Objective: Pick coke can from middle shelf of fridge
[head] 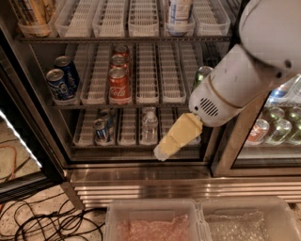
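Note:
The fridge stands open in front of me. Three red coke cans stand in a row in one lane of the middle shelf; the front coke can is at the shelf's front edge. Two blue cans stand to their left. A green can at the right is partly hidden by my arm. My gripper, yellowish, hangs in front of the lower shelf, below and to the right of the coke cans, touching none of them.
The lower shelf holds a blue can and a water bottle. The top shelf holds a white bottle. The right compartment holds several drinks. Two clear bins stand below. Cables lie on the floor at the left.

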Controlling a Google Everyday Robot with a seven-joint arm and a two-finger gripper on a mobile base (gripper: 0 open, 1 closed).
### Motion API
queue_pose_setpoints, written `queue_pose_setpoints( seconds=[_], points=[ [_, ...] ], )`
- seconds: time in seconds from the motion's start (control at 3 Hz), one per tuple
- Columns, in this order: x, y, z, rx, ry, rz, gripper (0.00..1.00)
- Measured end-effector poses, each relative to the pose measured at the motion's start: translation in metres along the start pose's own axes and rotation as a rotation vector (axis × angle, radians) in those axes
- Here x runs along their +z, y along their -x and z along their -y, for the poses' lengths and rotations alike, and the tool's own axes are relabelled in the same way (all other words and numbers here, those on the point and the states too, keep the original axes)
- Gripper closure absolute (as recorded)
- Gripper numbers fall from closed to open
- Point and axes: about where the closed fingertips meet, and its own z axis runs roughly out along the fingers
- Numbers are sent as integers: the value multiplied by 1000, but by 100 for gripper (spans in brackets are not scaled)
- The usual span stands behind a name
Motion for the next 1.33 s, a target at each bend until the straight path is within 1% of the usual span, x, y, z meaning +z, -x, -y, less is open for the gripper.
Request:
queue_pose_setpoints(
  seconds=[0.33, 0.67, 1.0, 1.33],
  points=[
    [36, 3, -6, 111, -76, 6, 0],
    [38, 2, -4, 196, -81, 16, 0],
    [38, 2, -4, 196, -81, 16, 0],
    [55, 6, -7, 207, -95, 57, 0]
  ],
)
